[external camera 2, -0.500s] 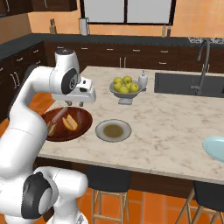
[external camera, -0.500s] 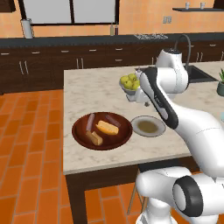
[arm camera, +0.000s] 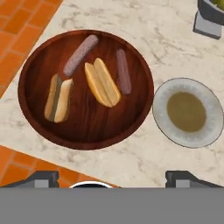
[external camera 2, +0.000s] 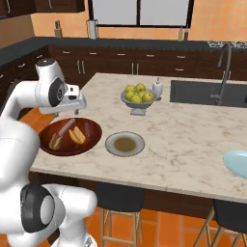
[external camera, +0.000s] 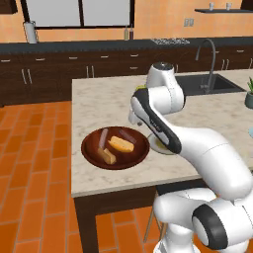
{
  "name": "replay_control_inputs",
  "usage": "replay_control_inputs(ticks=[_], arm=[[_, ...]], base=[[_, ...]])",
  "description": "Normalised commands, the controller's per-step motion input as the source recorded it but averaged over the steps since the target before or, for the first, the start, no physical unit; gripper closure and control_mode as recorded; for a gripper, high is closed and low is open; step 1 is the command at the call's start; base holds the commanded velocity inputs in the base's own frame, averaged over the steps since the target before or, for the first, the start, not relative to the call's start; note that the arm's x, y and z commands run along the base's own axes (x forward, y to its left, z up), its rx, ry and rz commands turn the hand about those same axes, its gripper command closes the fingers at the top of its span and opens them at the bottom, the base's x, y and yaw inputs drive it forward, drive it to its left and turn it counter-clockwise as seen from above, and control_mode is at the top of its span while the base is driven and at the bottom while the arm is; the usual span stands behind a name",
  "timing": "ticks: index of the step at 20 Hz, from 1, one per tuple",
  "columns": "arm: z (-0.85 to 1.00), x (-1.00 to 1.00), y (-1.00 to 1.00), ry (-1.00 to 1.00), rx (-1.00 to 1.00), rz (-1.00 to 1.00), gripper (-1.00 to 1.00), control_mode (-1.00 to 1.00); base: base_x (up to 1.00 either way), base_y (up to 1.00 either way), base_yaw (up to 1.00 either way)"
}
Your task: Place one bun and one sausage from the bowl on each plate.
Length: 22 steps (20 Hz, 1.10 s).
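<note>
Four pieces lie in the bowl (arm camera: 85, 131) on the tabletop (external camera 2: 193, 130): two buns (arm camera: 102, 82) and two sausages (arm camera: 80, 55). The claw (arm camera: 111, 177) hangs spread and empty above. Best to drop straight onto the orange bun, jaws across its width. Grey plate (arm camera: 189, 111) sits just beside; blue plate (external camera 2: 237, 164) well apart. Apple bowl (external camera 2: 138, 100) stands clear.
</note>
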Motion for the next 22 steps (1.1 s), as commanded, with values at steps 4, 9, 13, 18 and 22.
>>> replay_control_inputs(ticks=[4,9,13,18,22], arm=[[-0.79,0.56,0.7,-0.01,-0.09,0.29,-1.0,-1.0],[-0.84,0.61,0.16,0.03,-0.08,0.11,-1.0,-1.0],[-0.86,0.37,-0.08,0.0,-0.08,0.01,-1.0,-1.0],[-0.35,0.37,0.11,0.02,0.0,0.01,-1.0,-1.0],[-0.26,0.37,0.09,0.02,0.0,0.0,-1.0,-1.0]], base=[[0.0,0.0,0.0],[0.0,0.0,0.0],[0.0,0.0,0.0],[0.0,0.0,0.0],[0.0,0.0,0.0]])
